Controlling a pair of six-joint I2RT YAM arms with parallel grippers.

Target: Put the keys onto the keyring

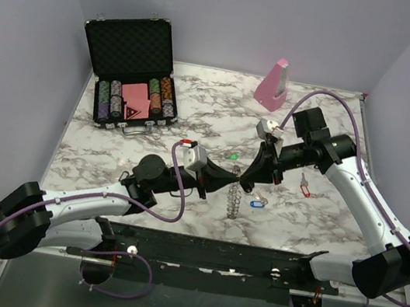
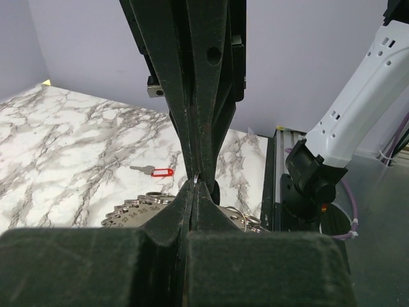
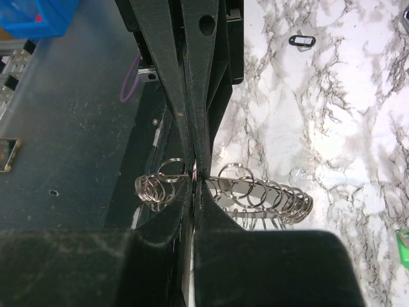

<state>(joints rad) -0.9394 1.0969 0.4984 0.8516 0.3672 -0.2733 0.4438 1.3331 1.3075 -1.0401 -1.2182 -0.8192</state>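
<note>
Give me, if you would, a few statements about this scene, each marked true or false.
1. The poker-chip case is open. True.
2. The red-tagged key hangs on the keyring. False: it lies loose on the table, apart from the ring.
3. The right gripper is shut on the keyring. True.
4. The pink wedge sits inside the case. False: it stands on the table near the far edge, to the right of the case.

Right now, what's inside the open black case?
The case holds poker chips stacked at both ends, pink packs between; dark foam lines its raised lid. Whatever lies under the chips is hidden.
</note>
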